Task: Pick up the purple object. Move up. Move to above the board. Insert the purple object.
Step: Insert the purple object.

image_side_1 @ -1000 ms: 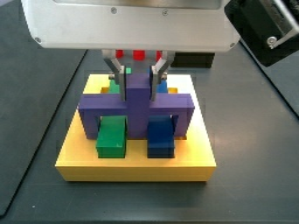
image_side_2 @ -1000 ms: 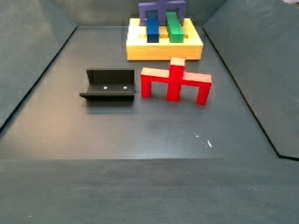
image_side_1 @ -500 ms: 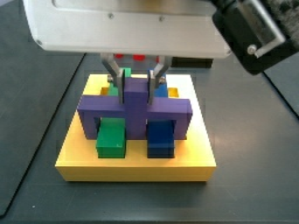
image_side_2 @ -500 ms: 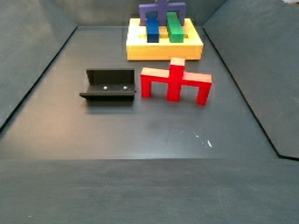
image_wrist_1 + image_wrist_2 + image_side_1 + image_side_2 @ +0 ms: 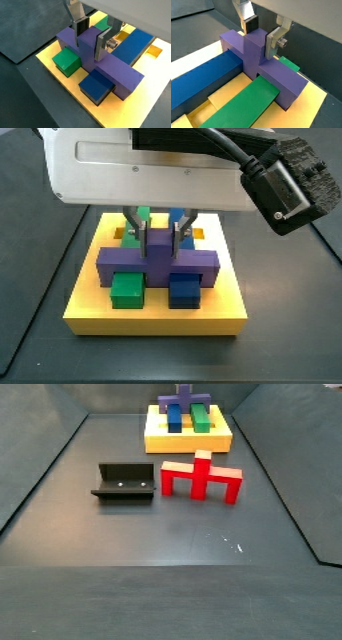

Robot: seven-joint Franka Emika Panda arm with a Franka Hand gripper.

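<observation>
The purple object [image 5: 158,258] sits low across the board [image 5: 156,313], insertion apparently nearly done; the gripper [image 5: 93,34] grips its stub, release remaining.

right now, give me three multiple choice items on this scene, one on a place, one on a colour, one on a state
1. Where is the purple object?
A. lying on the floor beside the fixture
B. on the board, straddling the green and blue pieces
C. leaning on the red piece

2. What colour is the board?
A. yellow
B. white
C. orange

3. How does the gripper stand?
A. far off above the bare floor
B. closed on the red piece
C. over the board, its fingers either side of the purple object's raised stub

Answers:
1. B: in both side views it sits across the green piece and the blue piece on the board.
2. A: its top and sides are yellow.
3. C: both wrist views show the silver fingers flanking the stub; the red piece stands untouched on the floor near the fixture.
</observation>
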